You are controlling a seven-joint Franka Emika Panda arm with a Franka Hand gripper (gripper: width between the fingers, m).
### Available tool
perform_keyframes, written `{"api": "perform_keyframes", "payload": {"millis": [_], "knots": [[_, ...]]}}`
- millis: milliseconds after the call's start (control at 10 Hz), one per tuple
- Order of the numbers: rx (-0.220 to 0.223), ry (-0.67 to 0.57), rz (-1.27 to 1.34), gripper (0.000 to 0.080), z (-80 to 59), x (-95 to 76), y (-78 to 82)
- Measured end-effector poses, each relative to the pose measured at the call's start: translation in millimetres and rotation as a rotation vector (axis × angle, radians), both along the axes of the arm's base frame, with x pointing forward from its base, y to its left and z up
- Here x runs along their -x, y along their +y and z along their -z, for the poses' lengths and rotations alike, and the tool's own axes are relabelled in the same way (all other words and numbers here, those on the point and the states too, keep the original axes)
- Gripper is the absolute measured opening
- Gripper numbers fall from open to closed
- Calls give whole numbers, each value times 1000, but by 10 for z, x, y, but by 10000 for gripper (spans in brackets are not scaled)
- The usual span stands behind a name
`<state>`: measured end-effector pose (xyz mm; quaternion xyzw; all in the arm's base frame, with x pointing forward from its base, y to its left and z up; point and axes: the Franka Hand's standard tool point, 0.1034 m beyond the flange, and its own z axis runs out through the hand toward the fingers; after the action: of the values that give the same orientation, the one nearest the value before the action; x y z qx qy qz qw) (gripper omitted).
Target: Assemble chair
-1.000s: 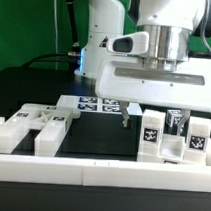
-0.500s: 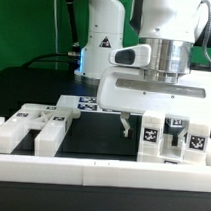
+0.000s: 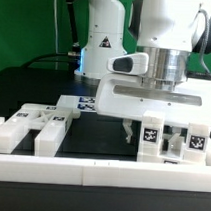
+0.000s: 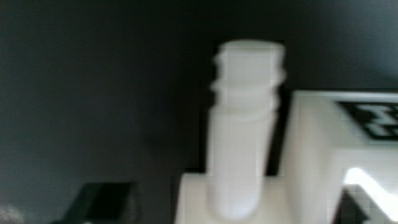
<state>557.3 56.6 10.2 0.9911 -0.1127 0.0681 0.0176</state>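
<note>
The chair lies in loose white parts. Two slotted blocks (image 3: 32, 125) rest at the exterior view's left. Upright tagged blocks (image 3: 197, 141) stand at its right. My gripper (image 3: 151, 131) hangs low over the nearer tagged block (image 3: 150, 138), one finger (image 3: 128, 130) just left of it with a dark gap between. In the wrist view a white piece with a rounded ribbed peg (image 4: 246, 110) fills the space inside my gripper (image 4: 240, 205). A dark finger (image 4: 107, 200) stands a little off its base. The jaws are open around it and partly drawn in.
A long white rail (image 3: 100, 171) runs along the front edge, close below the parts. The marker board (image 3: 88, 105) lies behind the left blocks. The arm's white base (image 3: 102, 43) stands at the back, before a green backdrop.
The hand has sunk slightly. The visible finger has moved in toward the tagged block, so the jaws have narrowed.
</note>
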Motion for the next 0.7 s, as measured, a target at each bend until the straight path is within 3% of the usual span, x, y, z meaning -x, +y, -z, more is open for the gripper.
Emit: {"api": "perform_keyframes", "payload": {"millis": [100,200,500,700], "knots": [[0,-2,0,432,-9,-6,2],[0,-2,0,331,-8,-6,2],[-1,-2,0,331,-11,-7,1],[-5,10,1,331,-103,-10,-50]]}}
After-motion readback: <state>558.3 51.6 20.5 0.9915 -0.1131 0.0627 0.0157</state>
